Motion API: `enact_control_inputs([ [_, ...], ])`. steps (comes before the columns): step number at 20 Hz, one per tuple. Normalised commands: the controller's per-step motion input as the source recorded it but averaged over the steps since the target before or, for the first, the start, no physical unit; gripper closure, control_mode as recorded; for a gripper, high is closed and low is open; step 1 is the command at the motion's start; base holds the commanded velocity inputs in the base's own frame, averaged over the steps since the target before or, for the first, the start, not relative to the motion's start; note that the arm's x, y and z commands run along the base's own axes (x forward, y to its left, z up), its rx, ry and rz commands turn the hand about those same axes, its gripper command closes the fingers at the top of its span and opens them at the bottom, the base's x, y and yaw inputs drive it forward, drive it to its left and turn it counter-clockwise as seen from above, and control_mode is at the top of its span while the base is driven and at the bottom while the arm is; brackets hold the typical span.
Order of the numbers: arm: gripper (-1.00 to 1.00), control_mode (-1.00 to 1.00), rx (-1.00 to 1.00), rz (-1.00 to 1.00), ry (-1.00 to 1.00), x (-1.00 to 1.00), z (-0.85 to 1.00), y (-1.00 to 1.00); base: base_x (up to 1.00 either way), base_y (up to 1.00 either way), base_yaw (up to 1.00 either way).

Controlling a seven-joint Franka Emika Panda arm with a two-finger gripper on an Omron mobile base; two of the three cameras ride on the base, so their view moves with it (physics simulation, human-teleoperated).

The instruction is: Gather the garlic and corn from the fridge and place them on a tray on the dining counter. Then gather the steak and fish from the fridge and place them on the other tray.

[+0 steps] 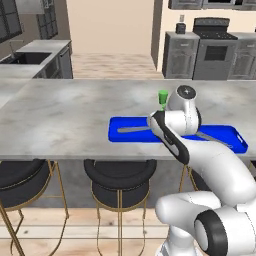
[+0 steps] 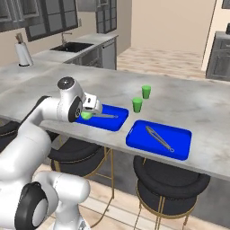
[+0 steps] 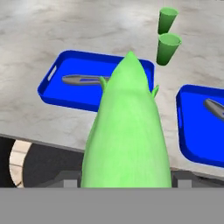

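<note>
The long grey marbled stone dining counter runs across the scene on dark cabinets, with black round gold-legged stools tucked under its near edge. Two bright-blue flat rectangular trays with low rims lie on it side by side near that edge: the left tray and the right tray, each carrying a pair of grey metal tongs. The white arm's two-finger gripper hangs above the near end of the left tray, its jaws clamped on the light-green smooth oblong corn, which in the hand view points out over the left tray, held clear of its floor. Two small upright green cups stand on the bare stone just beyond the trays, one behind the other, near the gap between them
</note>
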Motion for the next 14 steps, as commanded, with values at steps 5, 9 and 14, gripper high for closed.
enact_control_inputs([
  [5, 1.00, 1.00, 0.00, 0.00, 0.00, 0.00, 0.00, 0.00, 0.34, 0.00, 0.03],
  [9, 1.00, 1.00, 0.00, 0.00, 0.00, 0.00, 0.00, 0.00, 0.18, 0.00, 0.00],
  [14, 1.00, 1.00, 0.00, 0.00, 0.00, 0.00, 0.00, 0.00, 0.00, 0.00, 0.00],
])
